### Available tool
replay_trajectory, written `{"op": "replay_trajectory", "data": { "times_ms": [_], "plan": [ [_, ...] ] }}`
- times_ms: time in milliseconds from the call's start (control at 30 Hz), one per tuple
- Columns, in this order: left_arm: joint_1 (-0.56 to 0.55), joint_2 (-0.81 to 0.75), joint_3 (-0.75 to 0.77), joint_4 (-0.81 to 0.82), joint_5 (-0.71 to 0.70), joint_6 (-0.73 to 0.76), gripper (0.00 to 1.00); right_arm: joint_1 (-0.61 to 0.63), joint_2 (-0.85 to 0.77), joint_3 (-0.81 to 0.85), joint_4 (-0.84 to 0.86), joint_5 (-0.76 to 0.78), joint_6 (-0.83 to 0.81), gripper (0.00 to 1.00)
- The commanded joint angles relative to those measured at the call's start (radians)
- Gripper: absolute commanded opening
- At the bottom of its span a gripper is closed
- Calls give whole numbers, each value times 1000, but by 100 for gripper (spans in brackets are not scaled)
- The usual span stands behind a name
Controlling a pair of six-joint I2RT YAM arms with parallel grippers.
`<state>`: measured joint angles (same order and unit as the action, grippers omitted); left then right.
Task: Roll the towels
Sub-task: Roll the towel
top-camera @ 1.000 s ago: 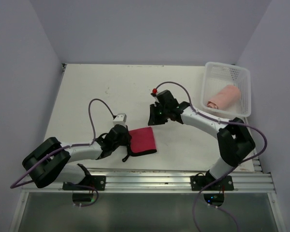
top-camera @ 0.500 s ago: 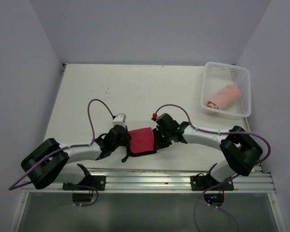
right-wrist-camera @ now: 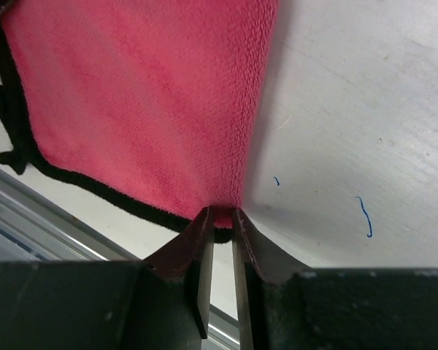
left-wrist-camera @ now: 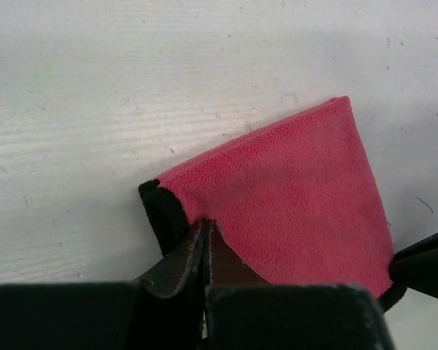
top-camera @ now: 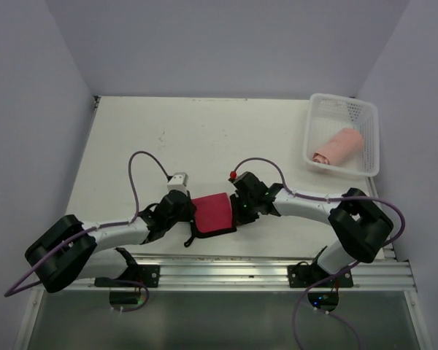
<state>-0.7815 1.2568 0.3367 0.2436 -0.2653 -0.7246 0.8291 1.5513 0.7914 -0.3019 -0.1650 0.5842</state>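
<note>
The small cloth (top-camera: pixel 213 212), red-faced with dark trim, lies folded near the table's front edge between both arms. My left gripper (top-camera: pixel 190 214) is shut on its left corner; in the left wrist view the fingertips (left-wrist-camera: pixel 203 237) pinch the puckered red cloth (left-wrist-camera: pixel 292 197) beside its black trim. On the cloth's right corner, my right gripper (top-camera: pixel 238 211) is closed; in the right wrist view a bit of the cloth (right-wrist-camera: pixel 146 95) sits between the narrow tips (right-wrist-camera: pixel 223 219). The salmon-pink towel (top-camera: pixel 339 146) lies rolled in the basket.
A white perforated basket (top-camera: pixel 371 146) stands at the back right corner of the table. A metal rail (top-camera: pixel 263 270) runs along the near edge just below the cloth. Walls close in the table on three sides.
My right arm has swung from the table's middle down to the cloth's right corner and closed on it. The left gripper has kept its hold; the cloth has kept about the same width.
</note>
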Motion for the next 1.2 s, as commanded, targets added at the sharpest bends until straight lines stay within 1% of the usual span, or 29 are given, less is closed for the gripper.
{"op": "replay_trajectory", "data": {
  "times_ms": [0,67,100,133,167,233,333,367,433,467,500,567,800,1000,1167],
  "plan": [
    [-4,-49,-4,-20,-29,-16,0,-2,-49,74,-55,35,-27,21],
    [-2,-66,14,-32,-28,-15,0,-2,-100,100,-77,48,-27,26],
    [-4,-82,22,-47,-28,-9,0,-2,-118,106,-97,67,-24,30],
    [-4,-89,34,-59,-29,-4,0,-2,-132,109,-103,77,-20,32],
    [-4,-95,60,-70,-32,-1,3,-2,-160,106,-108,85,-14,32],
    [-4,-109,87,-105,-37,14,5,-5,-180,89,-109,102,15,34],
    [-2,-128,133,-135,-34,33,14,-5,-215,57,-92,128,69,37],
    [-4,-131,154,-141,-29,36,19,-7,-223,27,-83,137,84,38],
    [-4,-137,174,-148,-22,50,23,-18,-249,-10,-40,136,143,40],
    [-4,-137,195,-148,-12,54,27,-21,-255,-52,-20,133,163,40],
    [-4,-129,206,-145,-8,63,29,-28,-267,-73,25,116,201,41],
    [-2,-116,243,-144,11,74,32,-38,-270,-124,66,95,233,41],
    [-1,5,347,-145,69,117,33,-45,-246,-213,233,30,310,45],
    [-1,73,397,-147,103,122,34,-45,-191,-248,320,-2,336,45],
    [-1,101,415,-152,138,116,35,-45,-152,-268,357,-7,339,45]
  ]
}}
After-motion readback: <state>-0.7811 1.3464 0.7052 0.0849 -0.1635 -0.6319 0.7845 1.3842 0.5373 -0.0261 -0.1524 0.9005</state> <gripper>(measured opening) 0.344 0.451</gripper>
